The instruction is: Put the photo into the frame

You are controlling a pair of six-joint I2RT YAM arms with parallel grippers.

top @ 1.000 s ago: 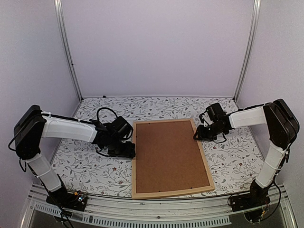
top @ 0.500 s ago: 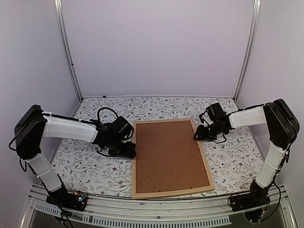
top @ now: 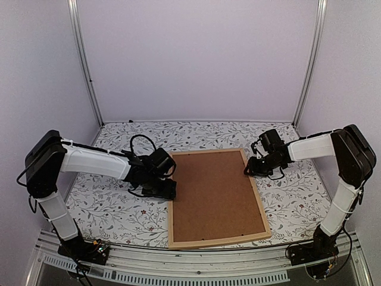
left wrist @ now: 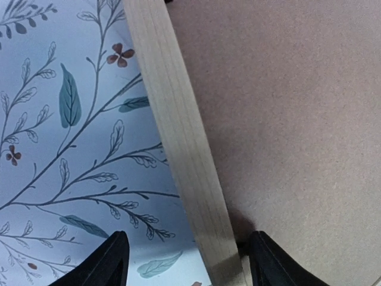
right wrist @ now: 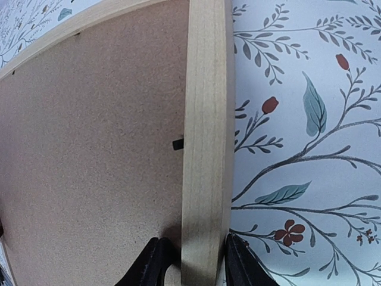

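Observation:
The frame (top: 259, 208) lies back-up in the middle of the table, its light wood strips around a brown backing board (top: 214, 193). The photo is hidden. My left gripper (top: 168, 192) sits at the frame's left strip (left wrist: 178, 131). It is open and straddles the strip, with one finger (left wrist: 116, 262) over the cloth and the other over the board (left wrist: 286, 119). My right gripper (top: 249, 170) is at the upper right strip (right wrist: 205, 119). It is partly shut around that strip, with a gap between the left finger and the wood. A small black tab (right wrist: 178, 143) shows at the strip's inner edge.
A floral tablecloth (top: 113, 208) covers the table on both sides of the frame. Pale walls with metal posts (top: 83, 59) close off the back and sides. A metal rail (top: 196, 262) runs along the near edge by the arm bases.
The frame has slid a little to the right. My left gripper moved right with it at the left strip. The right gripper keeps its place.

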